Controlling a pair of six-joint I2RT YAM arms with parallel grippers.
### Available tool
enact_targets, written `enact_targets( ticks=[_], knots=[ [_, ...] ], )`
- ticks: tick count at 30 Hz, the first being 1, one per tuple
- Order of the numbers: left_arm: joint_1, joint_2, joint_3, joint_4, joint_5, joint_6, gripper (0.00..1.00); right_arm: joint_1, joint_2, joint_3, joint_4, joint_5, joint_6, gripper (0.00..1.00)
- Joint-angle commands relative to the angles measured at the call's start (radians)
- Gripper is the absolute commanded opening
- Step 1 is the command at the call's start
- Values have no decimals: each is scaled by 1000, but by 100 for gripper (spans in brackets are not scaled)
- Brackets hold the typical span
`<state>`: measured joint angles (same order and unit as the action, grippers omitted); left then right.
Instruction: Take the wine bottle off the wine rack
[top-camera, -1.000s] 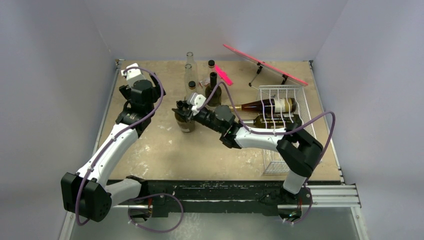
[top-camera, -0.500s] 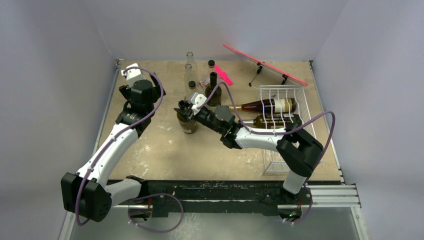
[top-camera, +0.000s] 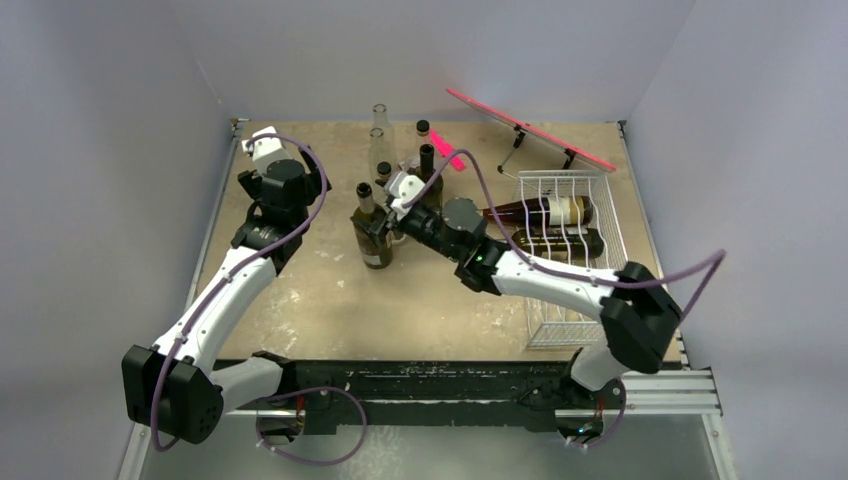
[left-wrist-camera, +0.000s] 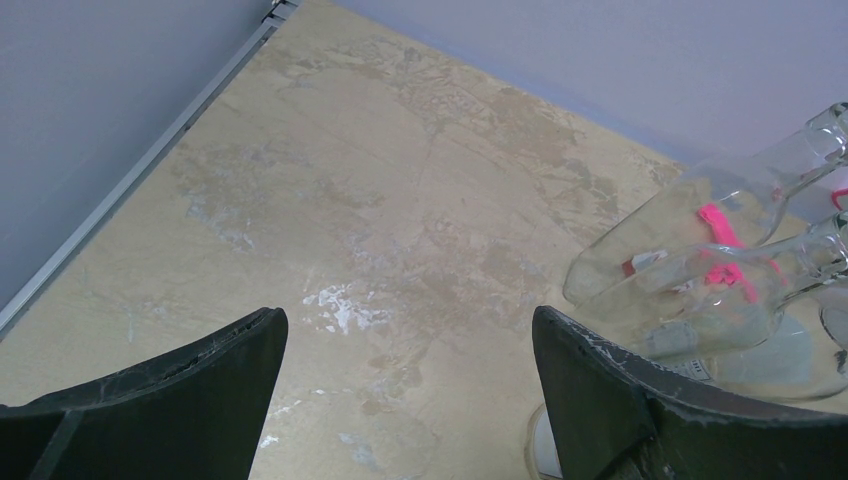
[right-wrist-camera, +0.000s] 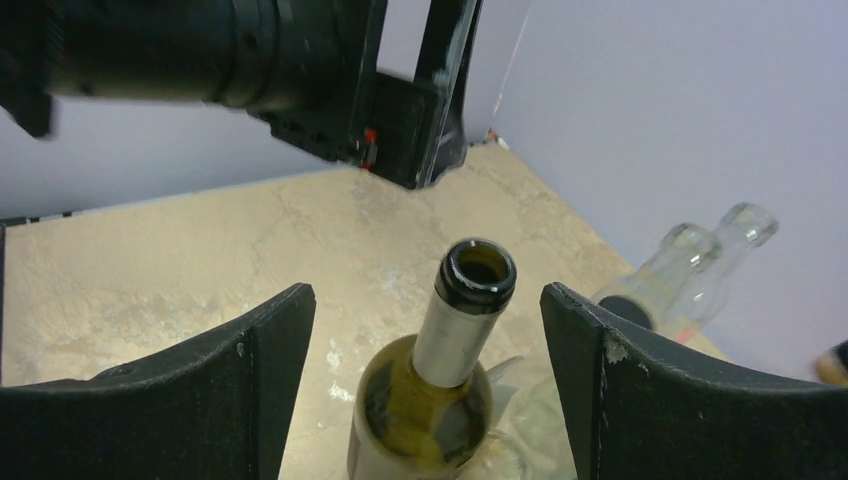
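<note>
A dark green wine bottle (top-camera: 370, 235) with a pale label stands upright on the table, left of centre. My right gripper (top-camera: 384, 224) is open just to its right. In the right wrist view the bottle's open neck (right-wrist-camera: 470, 300) rises between the two black fingers (right-wrist-camera: 250, 390) without touching either. The white wire wine rack (top-camera: 572, 300) sits at the right with two dark bottles (top-camera: 545, 212) lying on it. My left gripper (top-camera: 262, 152) hovers at the back left, open, with only bare table between its fingers (left-wrist-camera: 210, 390).
Clear glass bottles (top-camera: 378, 135) and a dark bottle (top-camera: 427, 178) stand close behind the wine bottle. A pink board on a stand (top-camera: 530, 130) leans at the back right. The left arm (right-wrist-camera: 300, 60) hangs beyond the bottle in the right wrist view. Walls close three sides.
My right gripper has opened, let go of the bottle's neck and drawn back slightly to the right. The bottle stays standing on the table. The left arm has not moved.
</note>
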<state>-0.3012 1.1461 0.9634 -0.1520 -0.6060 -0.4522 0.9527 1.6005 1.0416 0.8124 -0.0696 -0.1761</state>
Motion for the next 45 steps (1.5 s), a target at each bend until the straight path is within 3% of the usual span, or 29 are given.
enact_targets(
  ticks=[1,7,11,16,21,28,45],
  knots=[
    [6,-29,45,22,-11,10,92,3,-174,40,-133,6,-72,86],
    [5,-35,44,23,8,1,92,3,-403,-24,-455,35,-169,88],
    [6,-36,44,25,21,-7,92,4,-512,-50,-755,105,-240,100],
    [6,-31,46,26,35,-13,92,4,-567,-64,-1054,185,-309,100],
    [6,-28,44,26,32,-11,92,4,-529,-127,-1184,314,-393,100],
    [5,-19,44,25,22,-6,92,-4,-355,-190,-1147,518,-519,100],
    [6,12,45,23,11,3,92,-186,56,-240,-663,718,-769,98]
  ],
)
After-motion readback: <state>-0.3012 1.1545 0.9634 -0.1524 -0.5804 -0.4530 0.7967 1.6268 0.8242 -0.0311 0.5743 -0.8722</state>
